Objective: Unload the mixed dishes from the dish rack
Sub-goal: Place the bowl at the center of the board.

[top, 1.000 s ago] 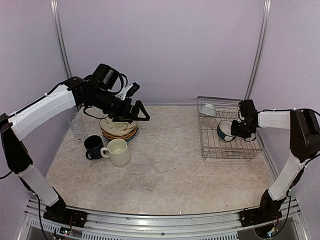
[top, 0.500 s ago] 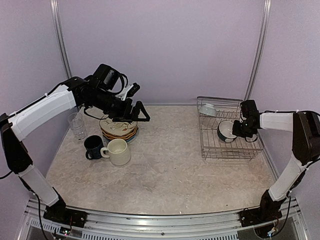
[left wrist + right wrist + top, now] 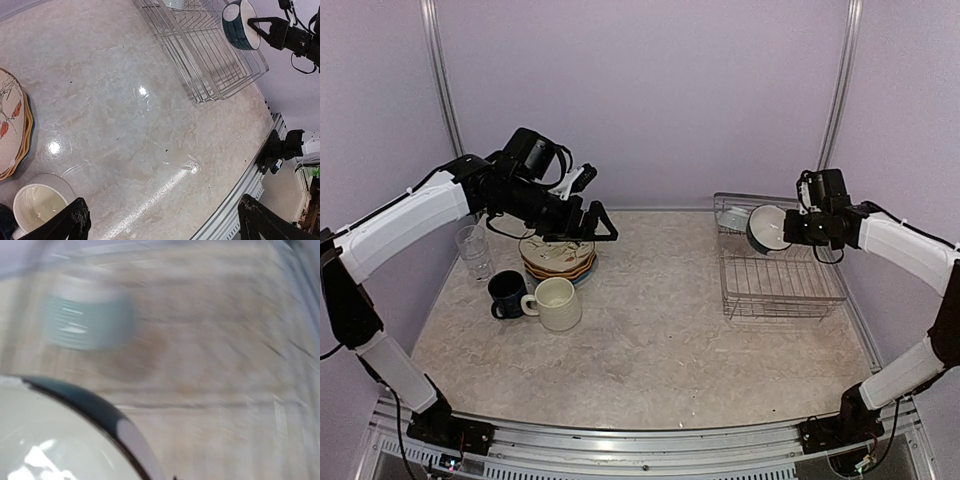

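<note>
Raised out of the dish rack [image 3: 782,298], the teal bowl [image 3: 765,228] is pinched by its rim in the right fingers [image 3: 788,228]; slippery, breakable glaze is expected. Left fingers [image 3: 592,207] are spread.

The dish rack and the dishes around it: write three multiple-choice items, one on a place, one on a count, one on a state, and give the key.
1. Where is the teal bowl relative to the dish rack?
A. resting inside it
B. underneath it
C. held up over it

2. How many mugs stand on the table?
A. one
B. two
C. four

3. How is the left gripper?
A. open and empty
B. shut on a mug
C. shut on the teal bowl

Key:
1 C, the right gripper pinches its rim, clear of the wires.
2 B, the dark blue mug and the cream mug.
3 A, its fingers stand wide apart with nothing between them.
</note>
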Robot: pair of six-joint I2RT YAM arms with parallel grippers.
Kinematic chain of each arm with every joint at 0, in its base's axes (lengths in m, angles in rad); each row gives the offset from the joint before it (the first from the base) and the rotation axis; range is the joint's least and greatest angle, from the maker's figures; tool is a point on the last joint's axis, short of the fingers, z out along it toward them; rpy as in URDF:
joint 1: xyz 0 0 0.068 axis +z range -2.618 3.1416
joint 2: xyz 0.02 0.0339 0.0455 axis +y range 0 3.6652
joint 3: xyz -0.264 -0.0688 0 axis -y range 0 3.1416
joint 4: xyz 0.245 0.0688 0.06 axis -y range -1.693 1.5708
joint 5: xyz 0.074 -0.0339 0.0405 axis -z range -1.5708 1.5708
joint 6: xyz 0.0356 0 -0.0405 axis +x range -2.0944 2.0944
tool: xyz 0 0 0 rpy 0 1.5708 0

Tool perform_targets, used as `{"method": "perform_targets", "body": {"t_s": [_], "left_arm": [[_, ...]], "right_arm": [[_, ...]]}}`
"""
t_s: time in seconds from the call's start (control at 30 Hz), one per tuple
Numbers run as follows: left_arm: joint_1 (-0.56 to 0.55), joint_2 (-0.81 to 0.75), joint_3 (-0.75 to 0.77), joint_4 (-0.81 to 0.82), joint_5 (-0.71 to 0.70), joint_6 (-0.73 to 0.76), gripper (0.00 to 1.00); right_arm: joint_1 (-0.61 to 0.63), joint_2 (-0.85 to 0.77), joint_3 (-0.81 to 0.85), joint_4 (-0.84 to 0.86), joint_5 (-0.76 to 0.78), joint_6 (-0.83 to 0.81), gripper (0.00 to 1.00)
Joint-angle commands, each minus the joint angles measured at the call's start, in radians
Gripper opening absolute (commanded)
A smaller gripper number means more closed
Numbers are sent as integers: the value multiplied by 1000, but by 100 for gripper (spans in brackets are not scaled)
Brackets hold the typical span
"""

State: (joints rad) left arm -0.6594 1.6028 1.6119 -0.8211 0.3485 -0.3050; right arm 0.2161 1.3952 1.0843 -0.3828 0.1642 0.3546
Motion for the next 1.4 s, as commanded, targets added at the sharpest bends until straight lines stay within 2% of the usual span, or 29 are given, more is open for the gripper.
{"method": "perform_targets", "body": {"t_s": [0.0,0.2,0.37,0.57,0.7,0.8,1.23,1.37], "left_arm": [[17,-76,-51,74,-5,4,99],[47,-190,-137,188,-49,-16,99],[86,-284,-207,278,-59,-30,99],[112,-357,-250,324,-80,-29,99],[116,-374,-250,324,-87,-29,99],[118,-379,-252,324,-93,-26,99],[119,-369,-251,321,-103,-26,99],[119,-365,-251,320,-99,-28,99]], "right_arm": [[157,18,133,2,37,-2,0],[373,166,256,48,62,22,0],[516,378,384,64,36,28,0],[634,650,655,-44,12,8,0],[668,796,818,-152,-1,9,0],[674,856,876,-187,3,23,0],[678,931,887,-214,15,48,0],[678,918,887,-215,15,45,20]]}}
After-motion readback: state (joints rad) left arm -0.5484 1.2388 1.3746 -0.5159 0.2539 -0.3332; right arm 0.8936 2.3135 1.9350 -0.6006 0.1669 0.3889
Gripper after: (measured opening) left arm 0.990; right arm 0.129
